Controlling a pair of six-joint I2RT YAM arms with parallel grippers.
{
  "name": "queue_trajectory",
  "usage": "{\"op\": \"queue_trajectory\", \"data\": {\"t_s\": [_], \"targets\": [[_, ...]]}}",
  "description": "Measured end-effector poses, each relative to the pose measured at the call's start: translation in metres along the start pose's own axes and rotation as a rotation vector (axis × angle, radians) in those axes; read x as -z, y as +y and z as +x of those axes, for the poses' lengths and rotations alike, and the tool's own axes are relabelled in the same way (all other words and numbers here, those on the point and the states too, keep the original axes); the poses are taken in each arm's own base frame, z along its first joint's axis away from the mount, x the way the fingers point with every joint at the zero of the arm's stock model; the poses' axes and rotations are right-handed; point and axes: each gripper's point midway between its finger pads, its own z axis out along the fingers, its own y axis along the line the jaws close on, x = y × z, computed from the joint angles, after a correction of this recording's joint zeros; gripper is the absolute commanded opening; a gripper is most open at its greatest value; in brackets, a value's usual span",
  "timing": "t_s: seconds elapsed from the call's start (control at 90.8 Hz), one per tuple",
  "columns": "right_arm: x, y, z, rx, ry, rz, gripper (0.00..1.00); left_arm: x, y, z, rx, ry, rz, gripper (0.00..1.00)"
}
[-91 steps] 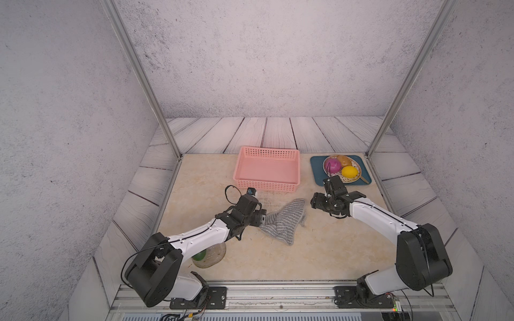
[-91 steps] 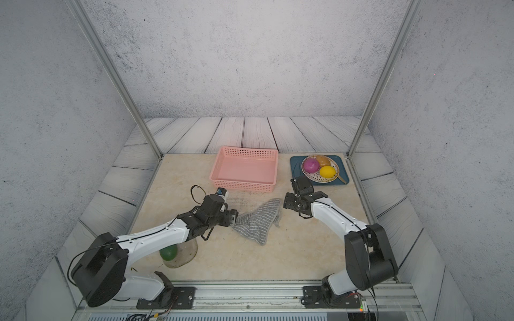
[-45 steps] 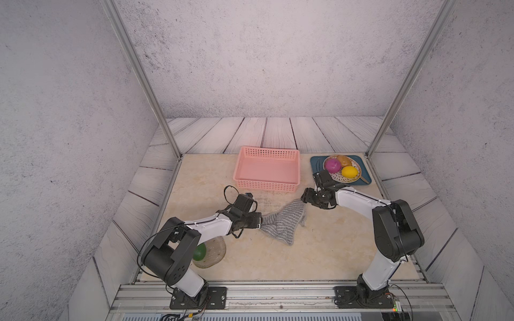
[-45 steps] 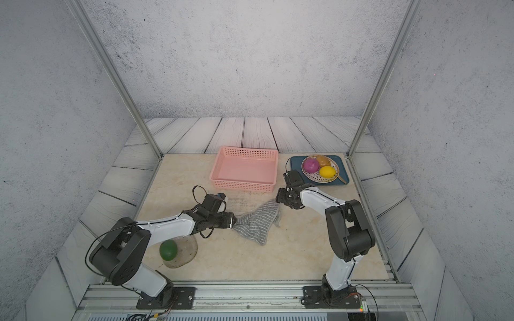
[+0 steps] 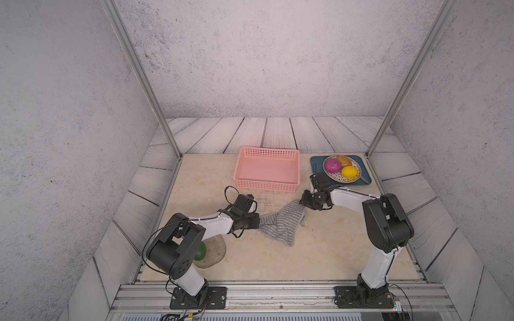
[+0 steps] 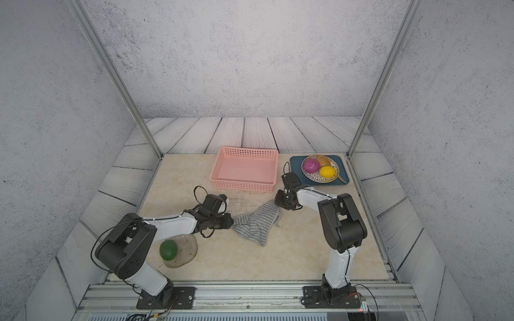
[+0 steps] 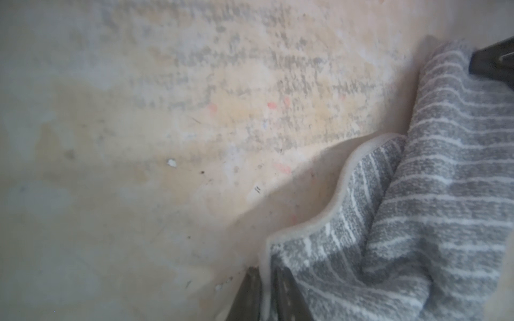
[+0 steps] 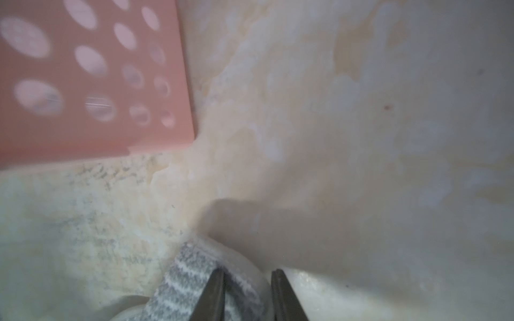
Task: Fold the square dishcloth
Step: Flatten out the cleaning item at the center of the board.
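Left claw (image 5: 258, 221): clenched on the pale hem at the left end of the square dishcloth (image 5: 281, 225); in the left wrist view its fingers (image 7: 283, 294) pinch that hem with no gap showing.
Right claw (image 5: 301, 202): grasping the cloth's far right corner; in the right wrist view the 2 fingers (image 8: 214, 291) stand close together with the white hem between them.
Dishcloth position: mid-bench, in front of the pink basket (image 5: 267, 187) and apart from it, spanning between the 2 claws in both top views.
Dishcloth shape: bunched and creased, not flat; the far edge runs from claw to claw, and the loose part lies toward the front, ending in 1 corner that points at the front rail.
Hem: a pale border, wavy along the far edge in the left wrist view.
Basket edge: its front wall is the nearest hard edge behind the cloth, with a strip of smudged bench (image 5: 319, 250) between.
Room in front: bare bench from the cloth's loose corner to the front rail.
Room to the right: bare bench between the cloth and the right arm's base.
Left front corner: a round mat (image 6: 186, 250) with a green ball (image 6: 168, 249), partly under the left arm.
Far right: a blue tray (image 5: 315, 162) with a plate of fruit, just behind the right wrist.
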Motion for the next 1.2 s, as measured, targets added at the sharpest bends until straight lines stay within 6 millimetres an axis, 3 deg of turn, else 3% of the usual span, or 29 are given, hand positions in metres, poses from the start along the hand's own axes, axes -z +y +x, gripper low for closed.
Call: {"op": "queue_trajectory", "data": {"t_s": [0.154, 0.242, 0.506, 0.605, 0.727, 0.837, 1.035, 1.2], "targets": [[0.005, -0.001, 0.002, -0.002, 0.004, 0.007, 0.08, 0.002, -0.001, -0.001, 0.002, 0.003, 0.012, 0.00], [0.022, 0.000, -0.002, 0.010, -0.022, 0.024, 0.08, 0.011, -0.002, -0.006, 0.002, -0.017, 0.016, 0.00], [0.101, 0.013, -0.027, 0.088, -0.198, 0.039, 0.08, 0.075, -0.026, -0.044, -0.046, -0.207, 0.060, 0.00], [0.118, 0.014, -0.030, 0.101, -0.233, 0.050, 0.09, 0.095, -0.030, -0.054, -0.052, -0.271, 0.059, 0.00], [0.124, 0.006, -0.027, 0.096, -0.233, 0.089, 0.10, 0.110, -0.029, -0.058, -0.050, -0.323, 0.051, 0.00], [0.120, -0.004, -0.020, 0.082, -0.201, 0.132, 0.12, 0.101, -0.020, -0.046, -0.029, -0.292, 0.034, 0.00], [0.089, -0.024, -0.004, 0.061, -0.109, 0.197, 0.45, 0.052, 0.008, -0.001, 0.038, -0.124, -0.012, 0.07], [0.069, -0.041, 0.014, 0.073, -0.037, 0.234, 0.59, 0.026, 0.025, 0.022, 0.073, -0.044, -0.048, 0.04]]}}
